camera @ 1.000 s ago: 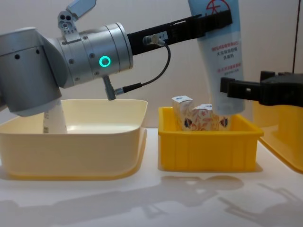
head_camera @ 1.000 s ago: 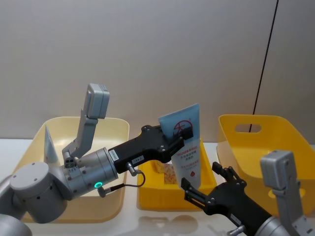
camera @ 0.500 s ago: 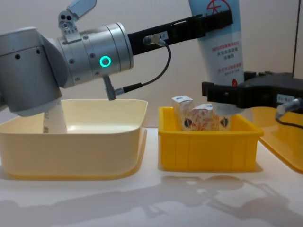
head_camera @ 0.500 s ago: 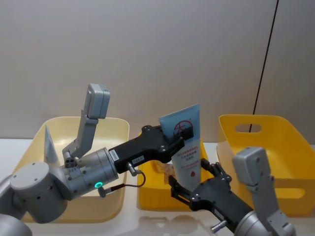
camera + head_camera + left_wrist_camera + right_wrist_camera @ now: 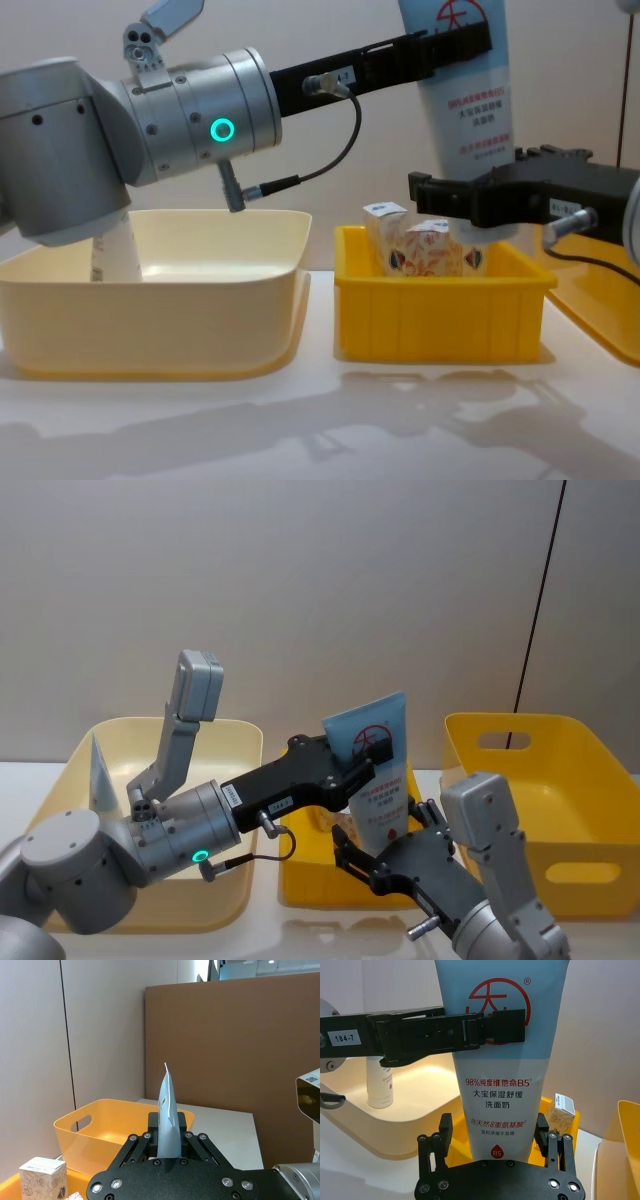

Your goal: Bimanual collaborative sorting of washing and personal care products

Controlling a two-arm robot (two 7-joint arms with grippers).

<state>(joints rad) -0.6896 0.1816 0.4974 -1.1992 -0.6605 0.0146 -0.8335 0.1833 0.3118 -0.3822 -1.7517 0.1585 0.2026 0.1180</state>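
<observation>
Head view has the left gripper (image 5: 365,765) reaching across from the left, its black fingers clamped on the upper part of a pale-blue squeeze tube (image 5: 385,800), right over the red circle logo. The tube stands upright with its flat crimped end on top, held in the air above the small yellow bin (image 5: 300,880) in the middle. The right gripper (image 5: 390,835) comes up from the lower right with its fingers spread wide to either side of the tube's lower end. In the right wrist view those fingers (image 5: 445,1127) flank the red lettering near the bottom of the tube (image 5: 500,1095), with a gap showing on at least one side, while the left gripper (image 5: 495,1025) crosses the logo above. From the chest view the tube (image 5: 470,110) hangs over two white-and-orange cartons (image 5: 385,240) standing upright in the small yellow bin (image 5: 440,310), with the right gripper (image 5: 480,195) level with the tube's bottom. A second tube (image 5: 110,255) stands at the far left side of the cream bin (image 5: 200,300). A large yellow bin (image 5: 540,760) sits to the right.
</observation>
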